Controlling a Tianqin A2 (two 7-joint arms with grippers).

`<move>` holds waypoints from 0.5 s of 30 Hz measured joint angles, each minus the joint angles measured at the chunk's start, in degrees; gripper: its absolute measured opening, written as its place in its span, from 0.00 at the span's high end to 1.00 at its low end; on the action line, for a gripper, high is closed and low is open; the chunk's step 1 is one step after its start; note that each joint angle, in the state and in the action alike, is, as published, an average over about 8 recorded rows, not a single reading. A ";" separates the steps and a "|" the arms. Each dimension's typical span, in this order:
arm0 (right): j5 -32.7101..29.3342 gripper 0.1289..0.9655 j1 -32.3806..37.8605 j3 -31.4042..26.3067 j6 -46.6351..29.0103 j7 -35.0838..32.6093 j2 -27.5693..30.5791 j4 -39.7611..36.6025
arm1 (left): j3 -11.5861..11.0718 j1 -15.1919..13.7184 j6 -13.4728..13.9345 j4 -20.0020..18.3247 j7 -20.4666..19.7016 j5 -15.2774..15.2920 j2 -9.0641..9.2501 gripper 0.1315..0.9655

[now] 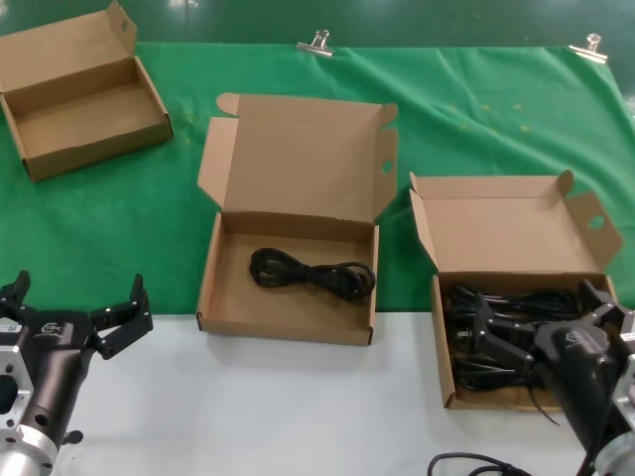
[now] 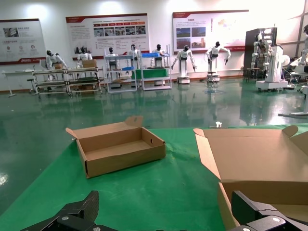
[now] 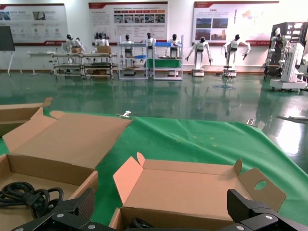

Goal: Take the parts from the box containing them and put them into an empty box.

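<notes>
The box containing the parts, low with two ear flaps, stands at the right; several black coiled cords lie in it. My right gripper hovers open just over those cords, holding nothing. In the right wrist view the gripper faces that box's lid, with a cord loop below. The largest box in the middle holds one black cord, also seen as the cord. My left gripper waits open at the lower left, the gripper over green cloth.
A small plain box sits angled at the back left, shown too as the small box. Green cloth covers the far table, held by two binder clips. White tabletop lies in front.
</notes>
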 joint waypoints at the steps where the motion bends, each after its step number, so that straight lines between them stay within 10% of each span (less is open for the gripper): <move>1: 0.00 0.00 0.00 0.00 0.00 0.00 0.00 0.00 | 0.00 0.00 0.00 0.00 0.00 0.00 0.00 0.00; 15: 0.00 0.00 0.00 0.00 0.00 0.00 0.00 0.00 | 0.00 0.00 0.00 0.00 0.00 0.00 0.00 0.00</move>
